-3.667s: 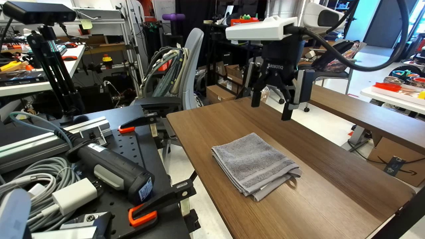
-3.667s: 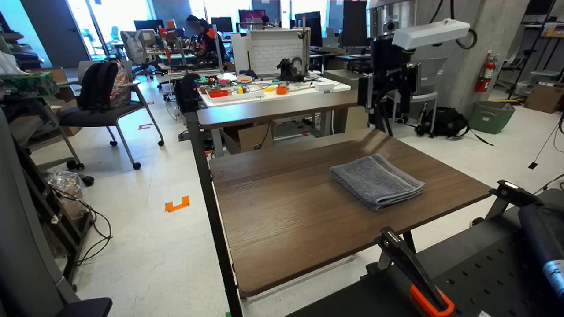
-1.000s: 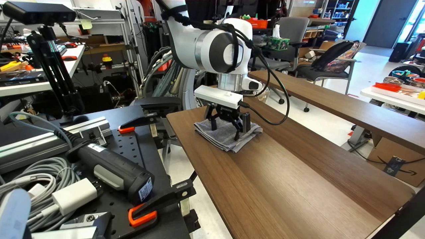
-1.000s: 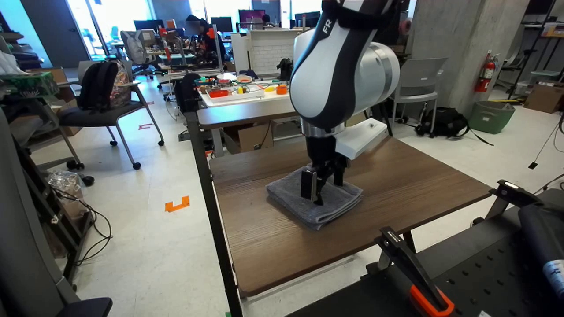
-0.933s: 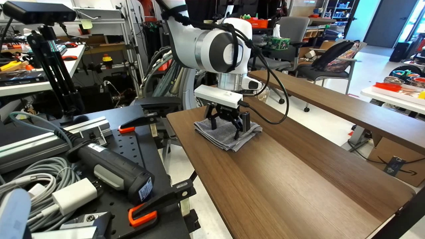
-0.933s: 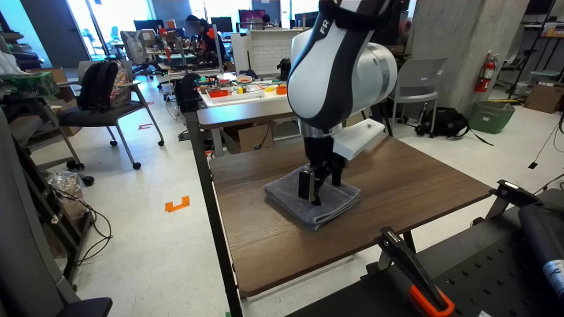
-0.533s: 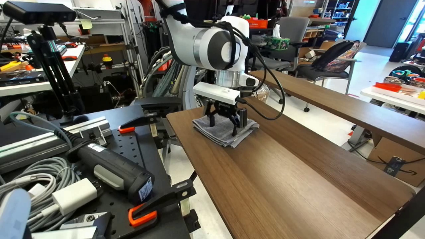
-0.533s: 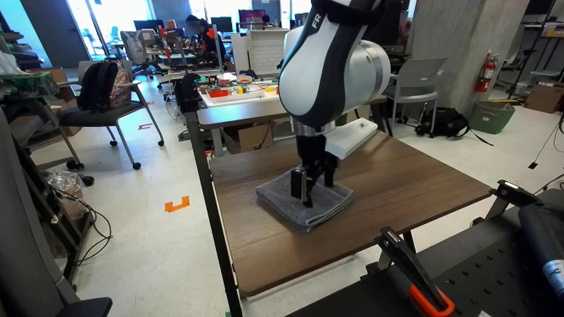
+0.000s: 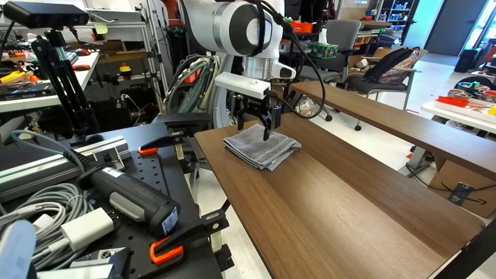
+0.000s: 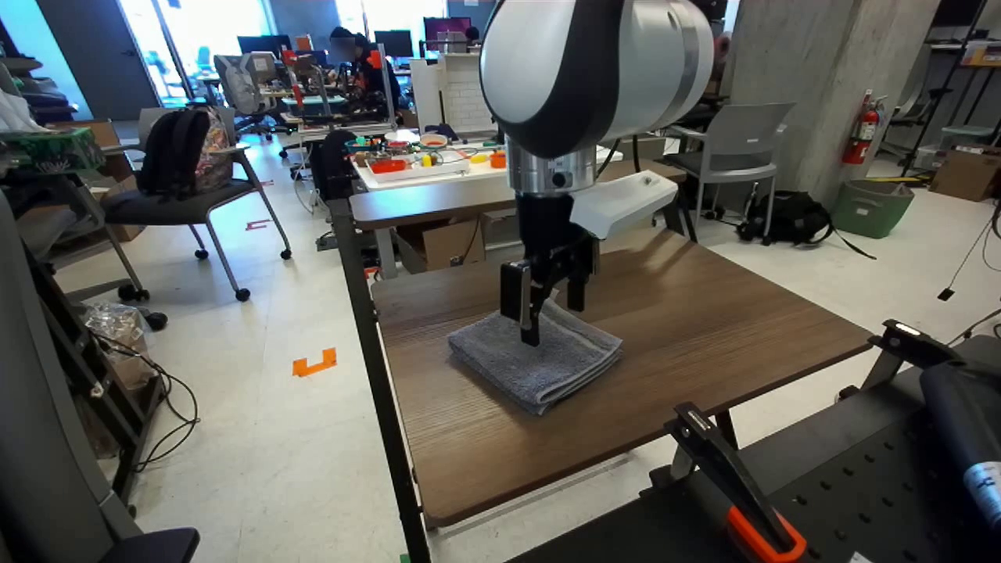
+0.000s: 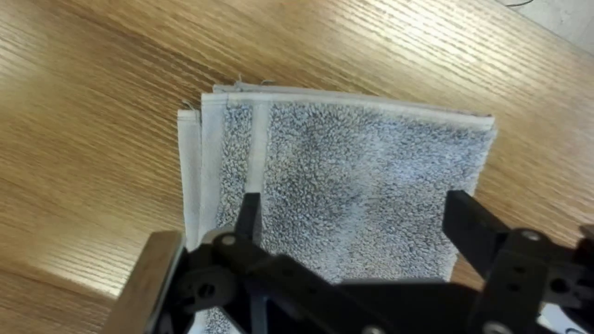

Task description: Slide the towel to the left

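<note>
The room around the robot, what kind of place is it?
Probably a robotics lab: there's a robot arm, a black tabletop full of holes with clamps along its edge, and computer monitors in the background.

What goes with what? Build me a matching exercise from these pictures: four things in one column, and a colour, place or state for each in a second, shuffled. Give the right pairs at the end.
Things
1. towel
2. tool
3. fire extinguisher
4. bin

Descriptions
A. red, upright
B. gray, folded, lying on the table
C. green, standing on the floor
D. black, jaws apart

Right pairs: 1-B, 2-D, 3-A, 4-C.
</note>
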You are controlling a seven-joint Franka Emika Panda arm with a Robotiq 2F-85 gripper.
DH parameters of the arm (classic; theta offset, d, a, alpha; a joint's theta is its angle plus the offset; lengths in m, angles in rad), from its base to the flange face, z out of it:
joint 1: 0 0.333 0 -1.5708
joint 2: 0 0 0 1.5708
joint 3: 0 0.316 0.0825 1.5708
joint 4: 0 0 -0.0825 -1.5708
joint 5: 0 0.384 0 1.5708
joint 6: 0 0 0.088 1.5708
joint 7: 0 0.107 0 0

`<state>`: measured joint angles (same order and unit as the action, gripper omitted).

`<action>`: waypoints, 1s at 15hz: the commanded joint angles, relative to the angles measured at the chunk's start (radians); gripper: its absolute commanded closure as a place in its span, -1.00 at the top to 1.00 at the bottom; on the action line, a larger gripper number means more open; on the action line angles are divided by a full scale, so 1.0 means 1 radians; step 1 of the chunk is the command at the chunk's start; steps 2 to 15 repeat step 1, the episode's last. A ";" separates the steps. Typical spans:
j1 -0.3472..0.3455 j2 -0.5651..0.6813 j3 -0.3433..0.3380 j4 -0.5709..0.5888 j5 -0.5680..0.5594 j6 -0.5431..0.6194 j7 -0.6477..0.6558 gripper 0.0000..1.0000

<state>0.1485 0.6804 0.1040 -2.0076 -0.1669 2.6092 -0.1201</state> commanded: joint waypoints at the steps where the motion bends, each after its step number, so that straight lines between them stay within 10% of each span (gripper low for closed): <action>1: -0.001 -0.006 -0.002 -0.006 0.003 -0.002 -0.002 1.00; 15: -0.001 -0.006 -0.002 -0.006 0.003 -0.002 -0.002 1.00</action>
